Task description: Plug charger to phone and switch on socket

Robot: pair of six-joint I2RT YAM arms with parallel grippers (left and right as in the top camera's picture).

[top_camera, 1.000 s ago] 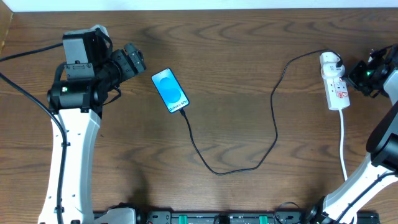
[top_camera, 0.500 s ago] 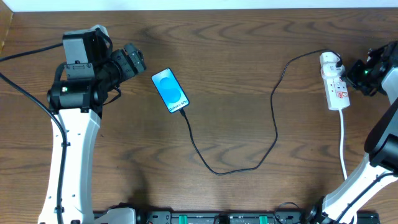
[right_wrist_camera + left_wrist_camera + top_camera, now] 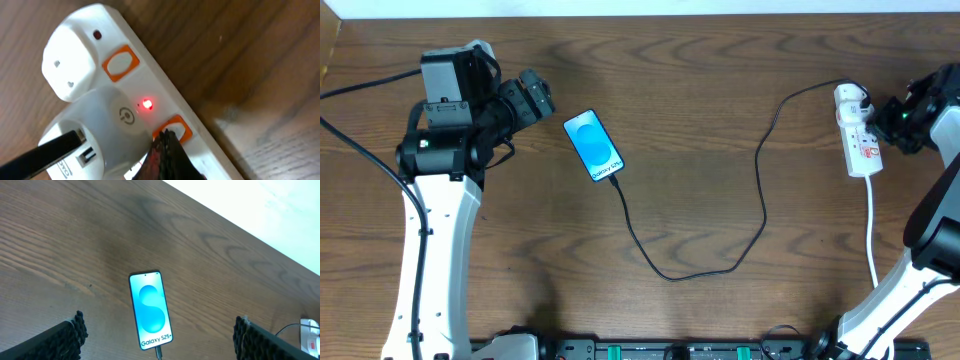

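Dark wood-grain counter (image 3: pixel 720 120) with a pale wall strip (image 3: pixel 620 8) behind, phone (image 3: pixel 593 145) reading "Galaxy S25+" left of centre, charger (image 3: pixel 720 265) running from its bottom end to the white socket (image 3: pixel 857 135) far right, red light (image 3: pixel 147 104) lit, left claw (image 3: pixel 533 97) released near the phone, right claw (image 3: pixel 164 150) at an orange switch (image 3: pixel 172 131), its jaws shut.

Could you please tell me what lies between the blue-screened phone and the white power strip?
Only the thin black charger cable, looping over the wooden table from the blue-screened phone to the white power strip, in the overhead view.
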